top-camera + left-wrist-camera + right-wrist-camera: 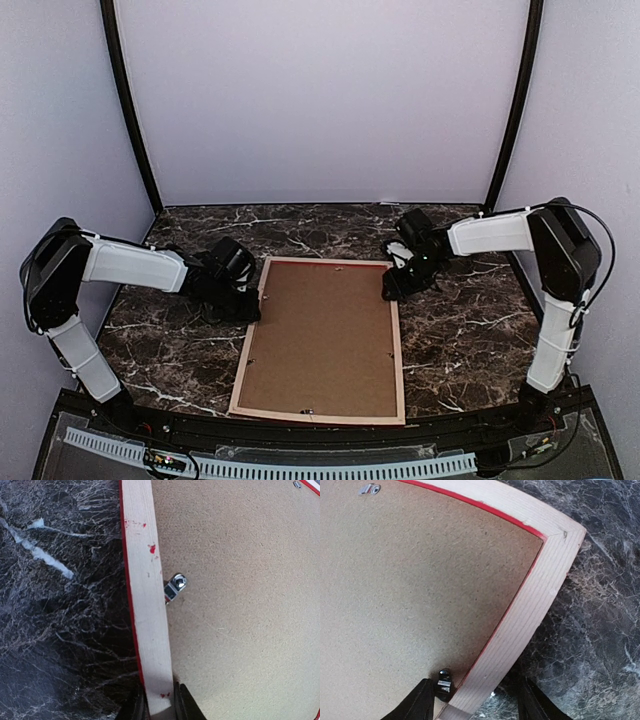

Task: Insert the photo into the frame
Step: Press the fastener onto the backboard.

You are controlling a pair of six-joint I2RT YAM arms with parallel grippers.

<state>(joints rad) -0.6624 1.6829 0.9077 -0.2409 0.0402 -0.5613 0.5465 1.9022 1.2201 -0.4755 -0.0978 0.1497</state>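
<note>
Across the dark marble-patterned surface (170, 350), veined in white and faintly glossy, the large thin rectangular picture frame (147, 620) of pale wood with a red lip is seen lying face down at the centre, its long sides running from 12 to 6 o'clock. At the frame's 10 o'clock the left claw (159, 706) is narrowed onto the left rail, with a dark finger close against each side, so that rail is judged to be held. The wood there is flat, fine-grained and flecked with red paint (152, 548). A small bright metal turn clip (175, 585) is pivoted from it over the plain brown backing board (320, 335), which is matt and finely speckled. At the frame's 1 o'clock corner the right claw (475, 700) is set partly open astride the right rail, one finger over the board beside a small black clip (443, 679), the other out over the surface with a gap showing; nothing is gripped by it. The photo is seen in no view, and whether it lies under the board cannot be told. The frame is judged light and stiff, yet slender enough to twist if lifted by one rail alone. It is best taken by the wooden rails on opposite sides and kept level, and the board is best freed by turning the clips rather than by prying.
</note>
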